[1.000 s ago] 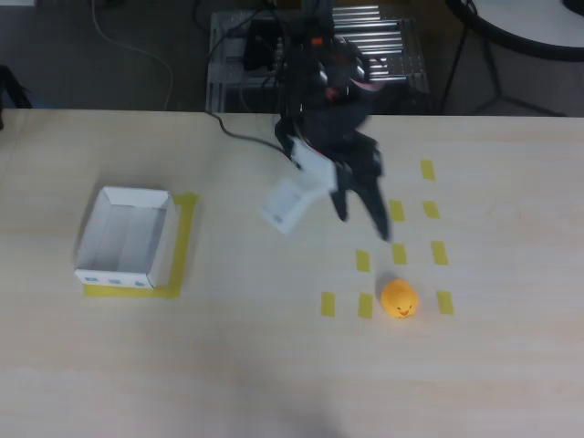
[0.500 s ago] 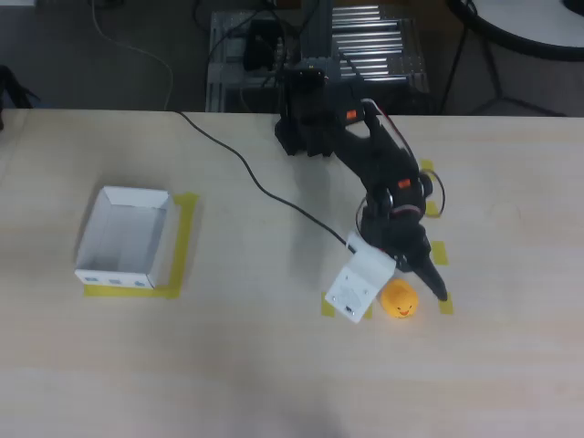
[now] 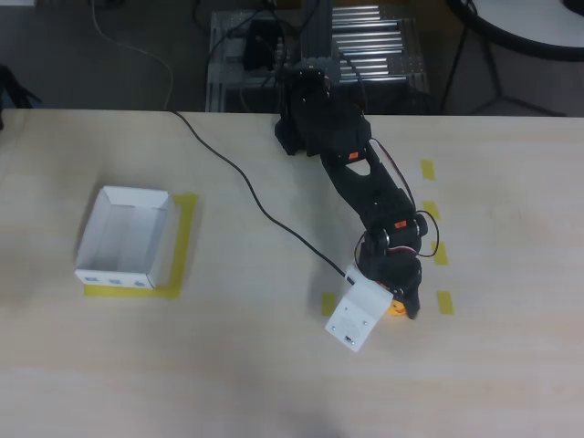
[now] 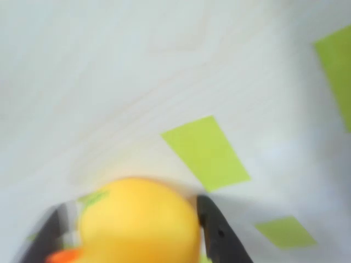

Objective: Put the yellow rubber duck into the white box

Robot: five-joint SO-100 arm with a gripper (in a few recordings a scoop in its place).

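The yellow rubber duck (image 4: 137, 222) is sitting on the right part of the pale wood-grain table (image 3: 274, 365), among short flat strips of yellow tape (image 3: 442, 301). In the wrist view it is showing as a smooth, rounded, matte orange-yellow body with a bit of red-orange at its lower left edge. The gripper (image 4: 131, 230) is reaching down around it: one dark finger (image 4: 216, 233) is standing just beside the duck's right flank, apparently touching it, and another dark finger is lying blurred at its left. The jaws are bracketing the duck closely, yet whether they are pressing on it or only resting beside it cannot be told.

In the overhead view the black jointed arm (image 3: 365, 182) is stretching from its base at the far edge of the table toward the near right, with red and black wires looping along it. Its black gripper, with a white block-shaped part (image 3: 358, 316) at the left, is covering most of the duck, so only a sliver of orange (image 3: 397, 307) is peeking out beside the gripper (image 3: 403, 306).

The white box (image 3: 126, 237), square, of thin cardboard with low walls and small blue marks on its near outer side, is standing open well apart at the left, on a square of yellow tape.
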